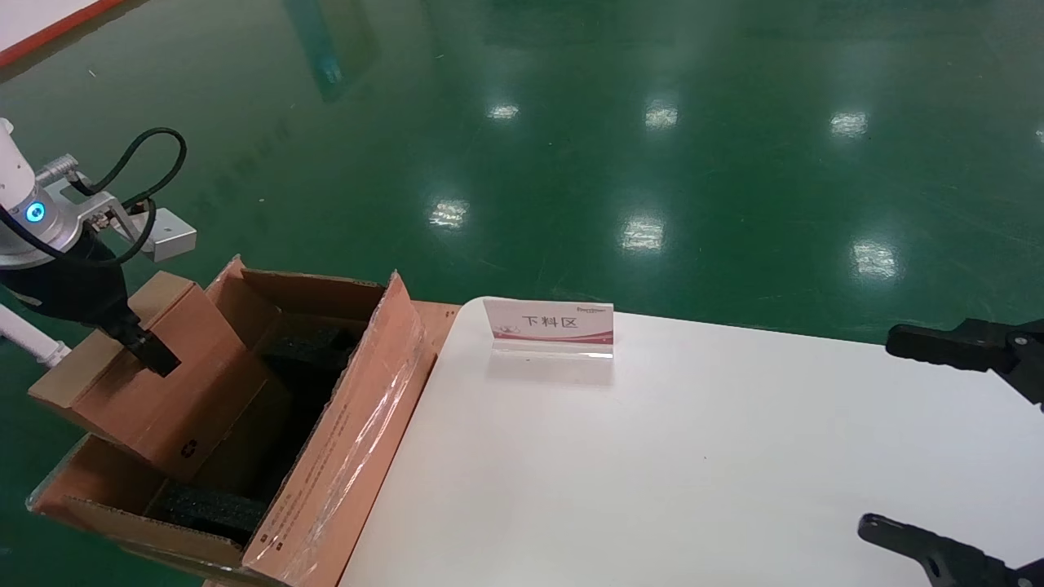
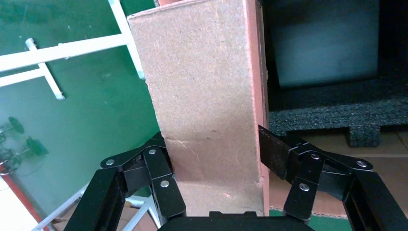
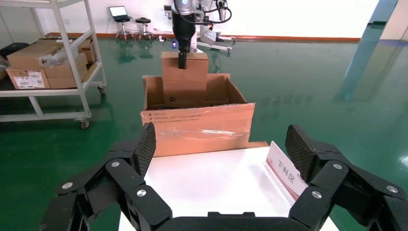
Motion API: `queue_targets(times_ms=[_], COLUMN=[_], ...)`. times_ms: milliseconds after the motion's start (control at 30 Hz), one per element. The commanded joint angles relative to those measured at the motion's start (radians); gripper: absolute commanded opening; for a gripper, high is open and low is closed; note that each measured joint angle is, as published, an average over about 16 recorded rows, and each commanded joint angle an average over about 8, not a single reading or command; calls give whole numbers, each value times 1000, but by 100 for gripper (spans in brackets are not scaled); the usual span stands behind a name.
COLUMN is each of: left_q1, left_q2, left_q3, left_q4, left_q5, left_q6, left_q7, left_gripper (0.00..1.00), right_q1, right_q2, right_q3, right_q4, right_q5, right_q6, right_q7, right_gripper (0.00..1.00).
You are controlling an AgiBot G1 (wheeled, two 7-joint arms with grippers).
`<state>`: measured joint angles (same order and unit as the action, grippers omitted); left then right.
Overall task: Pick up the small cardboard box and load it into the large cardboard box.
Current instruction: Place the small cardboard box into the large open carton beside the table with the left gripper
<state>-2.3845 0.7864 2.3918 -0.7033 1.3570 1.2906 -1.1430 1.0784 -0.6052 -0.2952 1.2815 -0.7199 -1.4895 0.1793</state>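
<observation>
The left end effector (image 1: 151, 349) is pinching the small plain brown corrugated cardboard box (image 1: 151, 383) across its narrow width, fingers (image 2: 273, 153) pressed on opposite faces near the top edge. In the left wrist view the carton fills the gap between the pads. Gripping high lets the box hang below the wrist, so the bottom can go in first w/o the arm fouling the flaps.

The small box sits tilted, lower end already inside the large brown corrugated carton (image 1: 342, 456) w/ tall flaps, its recycling symbol near the low corner, upper end above the rim on the robot's left side. The tilt probably follows from the angle of the arm's approach. Whether it touches the black foam padding (image 1: 204, 507) cannot be told (the contact zone is hidden behind the box itself).

The big carton stands on a brown cardboard base just beside the white desk (image 1: 693, 456), taped glossy flap leaning toward the desk edge. That keeps the opening clear for loading from above.

The right end effector (image 3: 221, 149) is parked over the desk's right side, fingers spread wide, holding nothing, well apart from both boxes. A small pink-and-white sign card (image 1: 549, 324) stands on the desk's far edge.

Judgement: loading is nearly done; lowering and release remain.
</observation>
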Motion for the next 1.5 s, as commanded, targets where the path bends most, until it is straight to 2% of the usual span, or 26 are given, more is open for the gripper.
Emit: queue_targets(times_ms=[33,833,1500], left_q1=[4,75,168], left_q2=[1,29,82], left_q3=[3,21,8], left_q4=[-6,-20,75], left_q5=[5,33,13], left_q6=[-7,-63,-111], left_q7=[-11,-126,-131], left_gripper=[0,0,0], right_q1=[0,0,1], right_q2=[0,1,1], right_q3=[0,-1,-2], right_q4=[0,0,0], right_q5=[0,1,2], right_q6=[0,1,1], right_q7=[0,-1,-1], right_gripper=[100,100,100])
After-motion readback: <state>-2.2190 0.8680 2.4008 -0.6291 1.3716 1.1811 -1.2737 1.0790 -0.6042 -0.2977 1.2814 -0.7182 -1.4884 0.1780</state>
